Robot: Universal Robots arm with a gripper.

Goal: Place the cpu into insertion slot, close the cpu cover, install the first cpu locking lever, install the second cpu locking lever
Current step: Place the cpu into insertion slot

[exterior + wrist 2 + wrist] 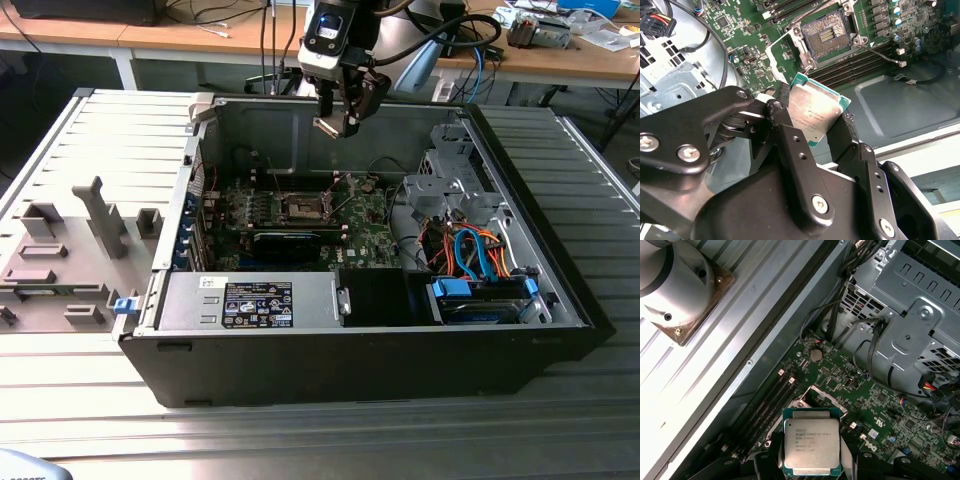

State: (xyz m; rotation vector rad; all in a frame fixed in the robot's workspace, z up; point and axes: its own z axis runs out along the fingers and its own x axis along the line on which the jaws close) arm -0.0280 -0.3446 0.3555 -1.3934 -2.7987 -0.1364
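The jaws are closed on the chip (815, 112), pinching it by two opposite edges with its silvery-grey top turned toward both wrist cameras. In the exterior view the chip (327, 126) hangs in the upper middle of the frame, in the air above the open computer case (350, 375) and apart from everything inside it.

The socket (303, 207) sits lower in that frame, a little toward the exterior view's left of the chip, on the green circuit board (372, 228). From the jaws the way to it looks mainly downward into the case. In the second wrist view the socket (826, 34) shows its dark contact field bare, with nothing lying over it, and a thin wire lever (882, 53) runs just beside one side. In the first wrist view the chip (812, 447) overlaps the socket's nearer edge (812, 394), so I judge it to be close to overhead. The chip is slightly rectangular, a little longer one way than the other. Its sides seem turned against the socket's sides, and it seems tilted rather than flat to the board.

Farther off, a metal drive cage (450, 170) with orange and blue cables fills the case's side toward the exterior view's right. The case stands on a ribbed metal desk (300, 440), with a grey parts tray (70, 255) toward the exterior view's left.
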